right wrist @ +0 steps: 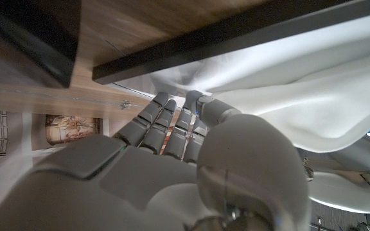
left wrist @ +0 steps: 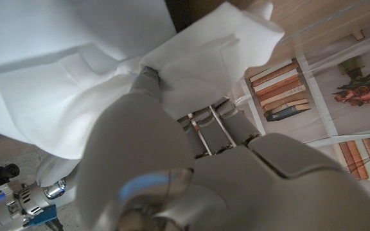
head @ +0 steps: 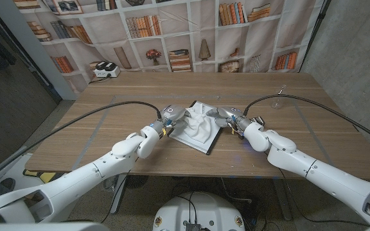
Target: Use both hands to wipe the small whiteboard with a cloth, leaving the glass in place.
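Observation:
The small whiteboard [head: 201, 146] with its black frame lies mid-table, mostly under a crumpled white cloth [head: 196, 123]. My left hand [head: 169, 119] holds the cloth's left edge, and my right hand [head: 227, 119] rests by its right edge. In the left wrist view the fingers of my left hand [left wrist: 172, 167] are tucked into folds of the cloth [left wrist: 76, 77]. In the right wrist view my right hand [right wrist: 172, 173] rests on the board beside its black frame [right wrist: 236, 32]. A clear glass [head: 277, 101] stands at the far right, apart from both hands.
A white box with black parts [head: 106, 69] sits at the table's far left corner before a bookshelf backdrop. Black cables arc over both arms. Bare wood lies left of the board and along the near edge.

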